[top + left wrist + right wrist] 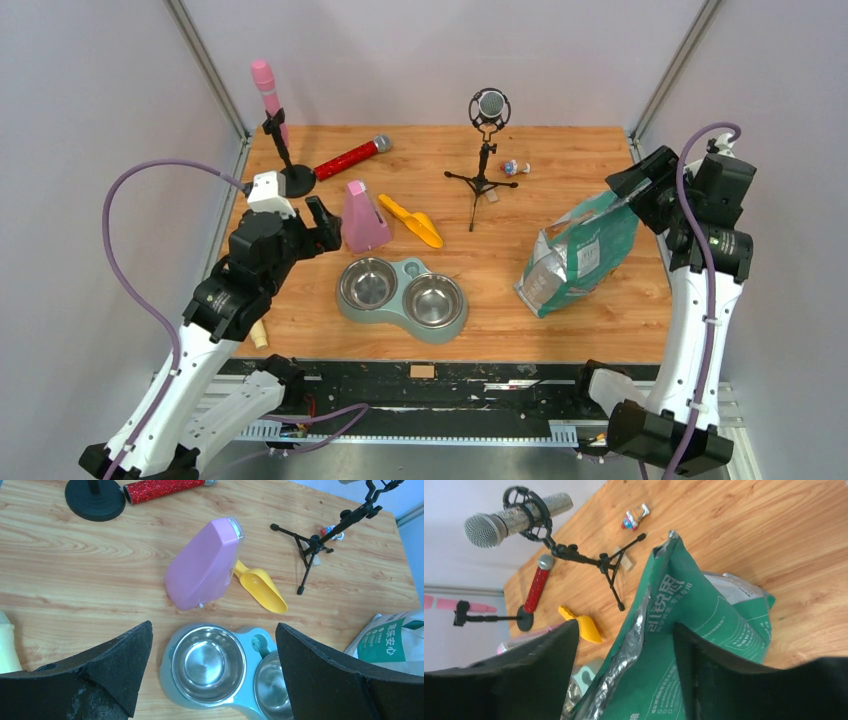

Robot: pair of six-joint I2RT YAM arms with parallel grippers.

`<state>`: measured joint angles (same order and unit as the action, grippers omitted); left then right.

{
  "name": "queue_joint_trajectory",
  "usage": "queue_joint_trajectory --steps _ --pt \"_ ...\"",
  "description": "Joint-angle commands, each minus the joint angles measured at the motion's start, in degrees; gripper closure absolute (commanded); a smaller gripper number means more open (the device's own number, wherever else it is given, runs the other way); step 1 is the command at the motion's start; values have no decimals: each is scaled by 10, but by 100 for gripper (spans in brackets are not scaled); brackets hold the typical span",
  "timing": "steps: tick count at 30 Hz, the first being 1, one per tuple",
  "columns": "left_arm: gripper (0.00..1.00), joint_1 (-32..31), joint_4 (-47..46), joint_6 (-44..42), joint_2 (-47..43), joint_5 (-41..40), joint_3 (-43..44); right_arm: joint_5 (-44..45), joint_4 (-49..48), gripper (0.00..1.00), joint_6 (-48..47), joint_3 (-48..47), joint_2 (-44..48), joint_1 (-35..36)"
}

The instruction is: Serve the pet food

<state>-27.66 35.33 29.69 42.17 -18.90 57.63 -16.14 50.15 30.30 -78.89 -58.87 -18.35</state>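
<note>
Pet food shows nowhere loose; I judge it is inside the bag. Left of the twin bowl (403,292), the left gripper (322,226) hovers with fingers wide apart, holding nothing. A yellow scoop (418,224) lies just behind the bowl, whose cups are empty. Right of the bowl, the teal-and-silver bag (578,255) stands tilted. The right gripper (624,630) straddles its top edge, fingers apart, not pinching. The step in hand looks like taking the bag, and next the fingers must close on that edge.

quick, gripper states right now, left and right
left gripper: open, holding nothing
right gripper: open, jaws either side of the pet food bag top, not closed on it
</note>
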Motion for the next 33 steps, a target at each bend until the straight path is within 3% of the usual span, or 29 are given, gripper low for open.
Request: queue_joint_trajectory --steps 1,5,6,13,22,33 --pt "0 -1 -22 1 -6 4 -7 -60 -9 45 21 -24 -23 1" --pt "0 -2 -19 3 -8 -1 -7 -59 -8 96 19 -22 -18 20" --pt "0 -2 -20 4 -9 -2 -7 -65 -8 100 19 -22 -16 23" --pt "0 -2 -29 3 -6 7 -11 -198 -33 100 10 -36 -20 72" --pt "0 -1 -28 2 -2 38 -12 -248 -55 100 -4 -85 -68 294" --pt "0 -1 -18 4 2 53 -9 -283 -130 100 89 -124 -121 418"
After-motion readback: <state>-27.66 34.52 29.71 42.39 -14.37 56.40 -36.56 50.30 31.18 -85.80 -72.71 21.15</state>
